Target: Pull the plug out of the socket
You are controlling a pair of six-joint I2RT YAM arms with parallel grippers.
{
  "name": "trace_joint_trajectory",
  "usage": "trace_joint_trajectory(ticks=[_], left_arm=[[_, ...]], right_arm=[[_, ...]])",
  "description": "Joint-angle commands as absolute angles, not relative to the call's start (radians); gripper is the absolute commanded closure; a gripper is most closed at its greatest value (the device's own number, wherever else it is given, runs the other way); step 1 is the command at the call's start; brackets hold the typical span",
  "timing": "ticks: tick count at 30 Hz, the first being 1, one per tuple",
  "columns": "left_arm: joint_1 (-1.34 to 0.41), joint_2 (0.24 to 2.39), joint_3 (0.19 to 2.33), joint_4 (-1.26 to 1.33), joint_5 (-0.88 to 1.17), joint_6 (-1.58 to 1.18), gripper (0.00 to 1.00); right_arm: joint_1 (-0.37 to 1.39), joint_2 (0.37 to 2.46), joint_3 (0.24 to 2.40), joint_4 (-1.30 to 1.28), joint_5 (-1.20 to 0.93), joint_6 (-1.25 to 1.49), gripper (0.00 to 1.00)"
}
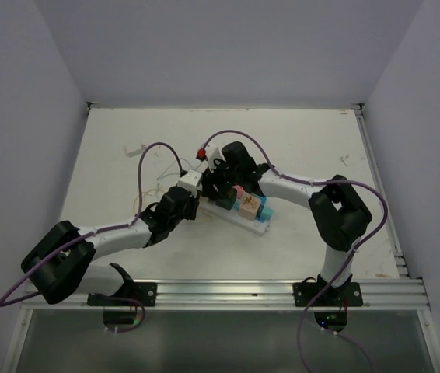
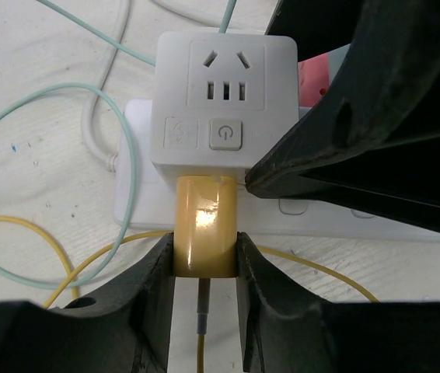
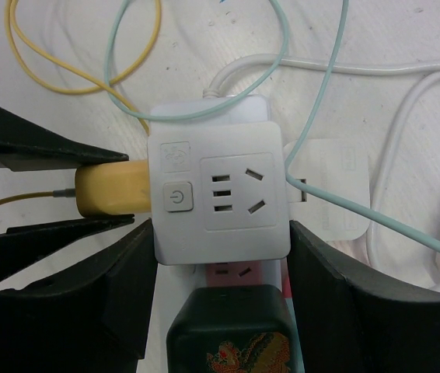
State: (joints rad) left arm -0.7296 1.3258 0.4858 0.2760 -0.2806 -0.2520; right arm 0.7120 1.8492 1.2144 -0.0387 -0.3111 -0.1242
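Observation:
The socket, a long white power strip (image 1: 245,211) with pastel outlets, lies mid-table; it also shows in the left wrist view (image 2: 146,203) and the right wrist view (image 3: 327,186). A white cube adapter (image 3: 220,186) sits on its end. A yellow plug (image 2: 204,225) is seated in the cube's side, with a thin yellow cable (image 2: 57,233) trailing from it. My left gripper (image 2: 204,260) is shut on the yellow plug. My right gripper (image 3: 221,237) is shut on the cube adapter (image 2: 226,93), one finger on each side.
A black plug with a dragon emblem (image 3: 232,330) sits in the strip just to the right of the cube, over a pink outlet (image 3: 239,272). A teal cable (image 3: 165,116) and the strip's white cord (image 3: 406,116) loop on the table. Walls close three sides.

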Motion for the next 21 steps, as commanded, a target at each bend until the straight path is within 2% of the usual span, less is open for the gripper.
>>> trace_joint_trajectory(ticks=[1,2,8,21], left_arm=[[-0.75,1.328,0.477,0.331,-0.287,-0.242,0.82],[-0.752,1.328,0.477,0.33,-0.288,-0.242,0.87],[-0.772,1.309,0.472,0.305,-0.284,-0.238,1.0],[-0.841,1.178,0.448,0.141,-0.261,-0.305,1.0]], right_arm=[[0.683,1.851,1.181,-0.163,-0.223,-0.138,1.0],[0.683,1.855,1.18,-0.167,-0.203,-0.14,1.0],[0.683,1.873,1.17,-0.167,-0.1,-0.121,1.0],[0.683,1.91,1.167,-0.143,0.055,-0.089,1.0]])
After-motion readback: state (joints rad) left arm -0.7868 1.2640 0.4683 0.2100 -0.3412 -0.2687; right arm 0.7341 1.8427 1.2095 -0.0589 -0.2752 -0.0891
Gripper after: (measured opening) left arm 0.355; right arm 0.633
